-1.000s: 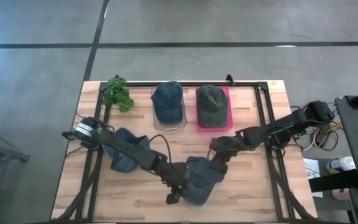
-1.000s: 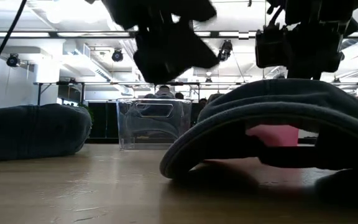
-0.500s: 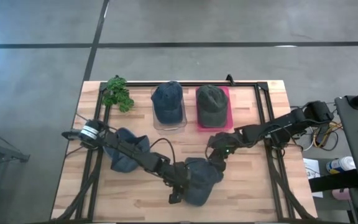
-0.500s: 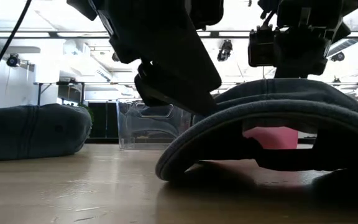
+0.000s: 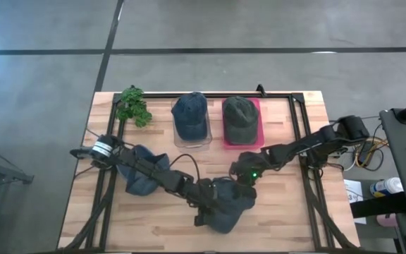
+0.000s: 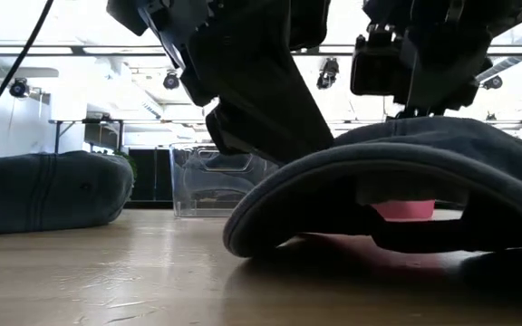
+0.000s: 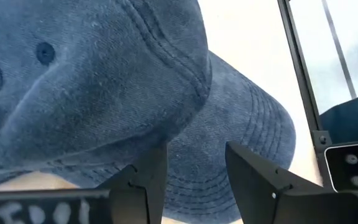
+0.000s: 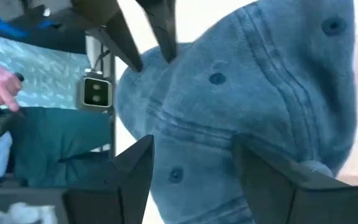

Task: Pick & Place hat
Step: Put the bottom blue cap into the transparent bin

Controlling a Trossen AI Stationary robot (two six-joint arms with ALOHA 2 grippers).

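Observation:
A blue denim cap (image 5: 230,208) lies crown up near the table's near edge, its brim (image 6: 270,195) arched over the wood. My left gripper (image 5: 205,202) is open and comes slanting down from the left. In the left wrist view its fingers (image 7: 197,180) stand over the seam between brim and crown. My right gripper (image 5: 242,176) is open above the far side of the crown (image 8: 253,93). In the low view it hangs just over the top of the cap (image 6: 415,100). My left gripper reaches the cap where the brim meets the crown (image 6: 311,154), slanting down from the table's left, fingers apart. I cannot tell whether they touch the cloth. My right gripper stands over the crown's top (image 6: 406,122) from above. Whether it touches, I cannot tell.
A second blue cap (image 5: 143,173) lies on the table's left under the left arm. A blue cap sits in a clear bin (image 5: 190,116) and a green cap on a pink tray (image 5: 240,120) at the far edge. A green plant (image 5: 134,104) stands far left.
My left gripper has come down from above the table onto the cap's brim side and moved a little toward the far side. My right gripper has shifted toward the table's left and near edge, closer over the crown.

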